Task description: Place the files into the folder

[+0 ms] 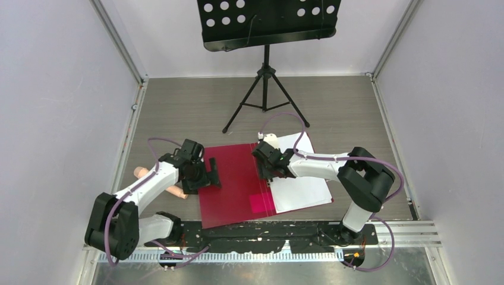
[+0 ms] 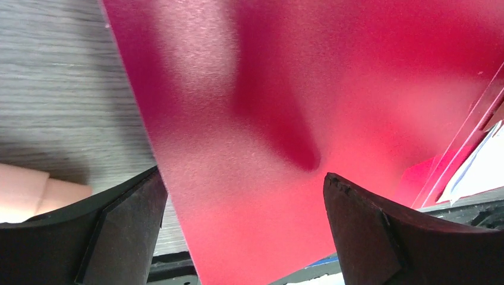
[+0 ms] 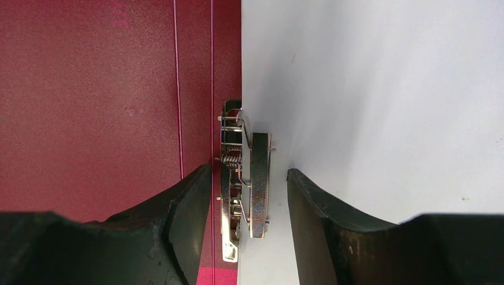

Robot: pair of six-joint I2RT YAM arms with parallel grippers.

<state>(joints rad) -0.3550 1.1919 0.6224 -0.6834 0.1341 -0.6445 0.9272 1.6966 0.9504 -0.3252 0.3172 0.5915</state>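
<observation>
The crimson folder (image 1: 232,178) lies open on the table, its pink patch (image 1: 260,202) near the front. The white files (image 1: 300,184) lie on its right half, their left edge at the metal spring clip (image 3: 246,178). My right gripper (image 1: 265,167) is open just above the spine, and in the right wrist view (image 3: 248,172) its jaws stand either side of the clip, with a gap on the paper side. My left gripper (image 1: 209,176) is open over the left cover's left edge; the left wrist view (image 2: 243,196) shows red cover (image 2: 285,119) between its fingers.
A black music stand on a tripod (image 1: 265,89) stands at the back middle. A peach-coloured object (image 1: 156,181) lies left of the folder under my left arm, and also shows in the left wrist view (image 2: 35,190). White walls close both sides.
</observation>
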